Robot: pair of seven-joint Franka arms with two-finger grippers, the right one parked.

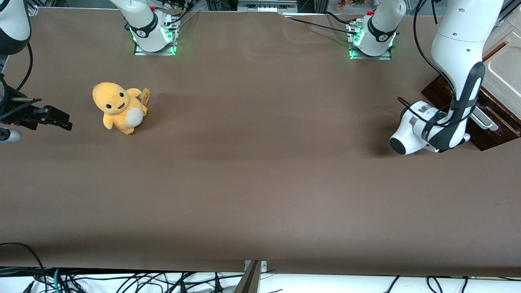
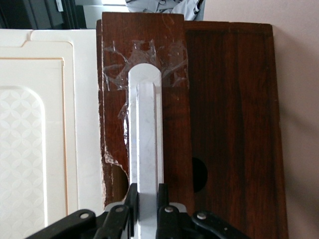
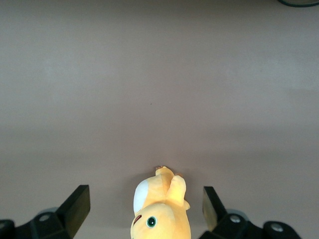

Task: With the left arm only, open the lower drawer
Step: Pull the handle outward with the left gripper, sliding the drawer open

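Observation:
The lower drawer's dark-brown front (image 2: 172,74) carries a long white-silver bar handle (image 2: 145,124), its end fixed under clear tape. My gripper (image 2: 145,191) is shut on that handle, one black finger (image 2: 131,196) pressed against each side of the bar. In the front view the left arm (image 1: 456,81) bends down in front of the cabinet at the working arm's end of the table. Its wrist (image 1: 423,130) hides the gripper there. A short piece of the handle (image 1: 485,121) shows beside it.
The cream-white cabinet (image 1: 504,69) stands on a dark wooden base board (image 1: 437,95) that has a round hole (image 2: 199,172). A yellow plush toy (image 1: 120,108) sits toward the parked arm's end of the brown table (image 1: 260,183).

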